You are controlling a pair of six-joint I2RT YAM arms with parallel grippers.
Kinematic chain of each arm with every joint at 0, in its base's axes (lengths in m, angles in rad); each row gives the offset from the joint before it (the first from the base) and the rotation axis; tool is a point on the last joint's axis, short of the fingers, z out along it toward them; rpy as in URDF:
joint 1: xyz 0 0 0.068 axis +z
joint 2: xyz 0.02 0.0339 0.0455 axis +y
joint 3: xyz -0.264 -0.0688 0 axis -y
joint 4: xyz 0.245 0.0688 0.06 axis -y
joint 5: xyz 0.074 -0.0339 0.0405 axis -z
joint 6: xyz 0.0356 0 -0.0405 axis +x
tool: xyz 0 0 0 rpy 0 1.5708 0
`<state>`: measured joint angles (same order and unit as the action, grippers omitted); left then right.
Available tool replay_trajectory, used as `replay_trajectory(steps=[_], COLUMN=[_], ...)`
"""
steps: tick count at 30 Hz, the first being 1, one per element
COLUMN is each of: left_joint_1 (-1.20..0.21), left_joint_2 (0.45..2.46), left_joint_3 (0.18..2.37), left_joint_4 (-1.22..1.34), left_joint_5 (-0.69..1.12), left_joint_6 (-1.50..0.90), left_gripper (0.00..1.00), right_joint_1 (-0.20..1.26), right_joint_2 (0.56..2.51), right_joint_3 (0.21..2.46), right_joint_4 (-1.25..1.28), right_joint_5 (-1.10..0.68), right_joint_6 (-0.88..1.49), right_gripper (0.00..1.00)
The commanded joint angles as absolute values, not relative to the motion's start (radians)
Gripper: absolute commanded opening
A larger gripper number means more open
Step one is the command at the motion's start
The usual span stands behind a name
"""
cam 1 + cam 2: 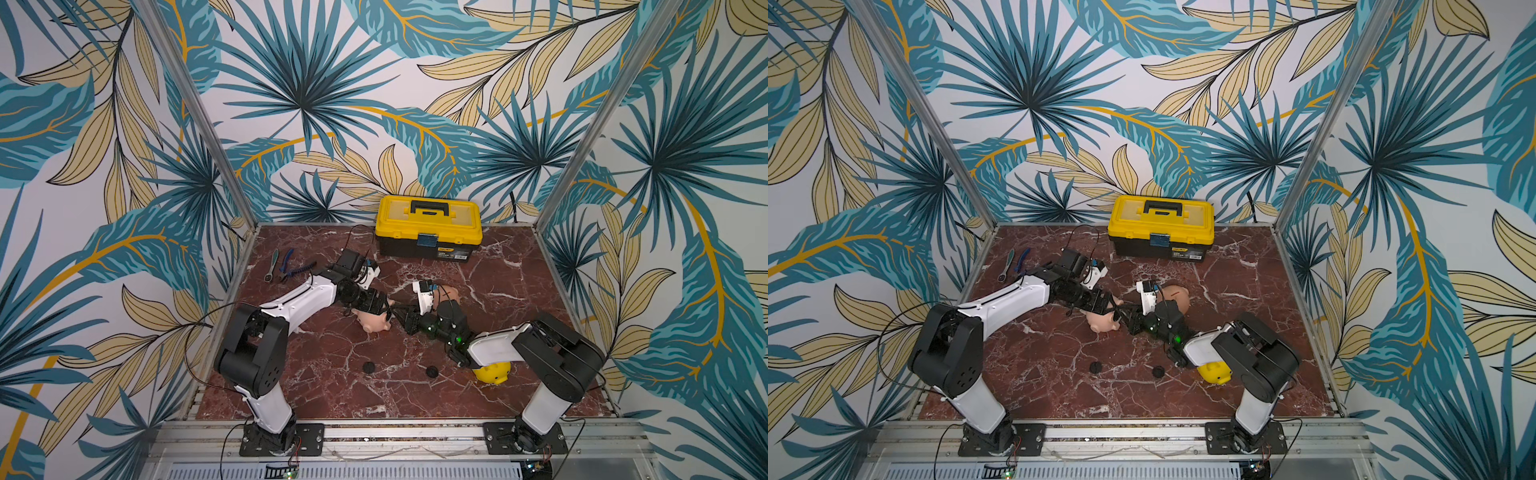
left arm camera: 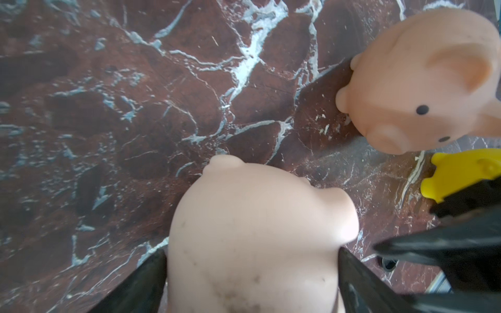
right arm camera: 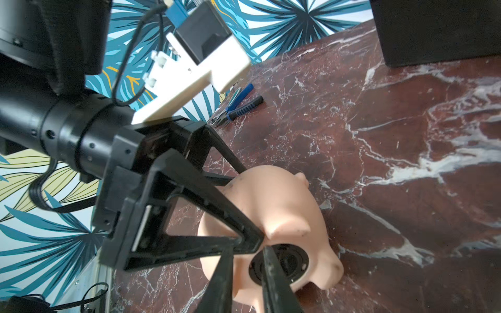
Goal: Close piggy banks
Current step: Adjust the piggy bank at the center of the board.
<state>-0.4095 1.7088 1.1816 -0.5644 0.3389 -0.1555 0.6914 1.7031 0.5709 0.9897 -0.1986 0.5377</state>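
A pale pink piggy bank [image 1: 374, 323] is held up above mid-table. My left gripper [image 2: 252, 254] is shut on its body, one finger [image 2: 146, 279] against each flank. Its underside faces my right gripper [image 3: 248, 248], whose jaws stand slightly apart with nothing between them. Their tips are at the black round plug [image 3: 284, 264] that sits in the pig's belly hole. A darker peach-pink piggy bank [image 1: 451, 293] stands just behind the right wrist, also seen as the peach-pink pig [image 2: 423, 81]. A yellow piggy bank [image 1: 494, 371] sits partly hidden under the right forearm.
Two small black discs [image 1: 368, 367] [image 1: 432, 371] lie toward the table's front. A yellow-and-black toolbox [image 1: 428, 226] stands at the back wall. Pliers and a wrench [image 1: 286, 266] lie at the back left. Both arms meet over the table's middle.
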Motion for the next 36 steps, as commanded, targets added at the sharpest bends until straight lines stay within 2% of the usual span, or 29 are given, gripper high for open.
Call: replay_trajectory(steps=[1,8,20,36], left_joint_1=[-0.38,-0.357,-0.302,-0.299], left_joint_2=[1.68,1.676,1.703,1.67], left_joint_3=[1.136,1.135,1.165,1.229], left_joint_4=[-0.55,-0.512,-0.495,-0.539], left_joint_5=[0.233,0.214,0.062,0.132], left_joint_6=[-0.198,-0.25,-0.351,-0.332], left_gripper=[0.95,0.95,0.95,0.99], right_joint_1=[0.688,0.685,0.68,0.669], right_joint_2=[1.664,1.574,1.438,1.373], right_joint_3=[0.574,0.579,0.584,0.598], right_joint_4=[0.856,0.72,0.568,0.472], right_joint_5=[-0.173,-0.149,-0.102,-0.08], right_joint_6=[0.451,0.415,0.386,0.371], right_gripper=[0.22,0.23,0.23,0.23])
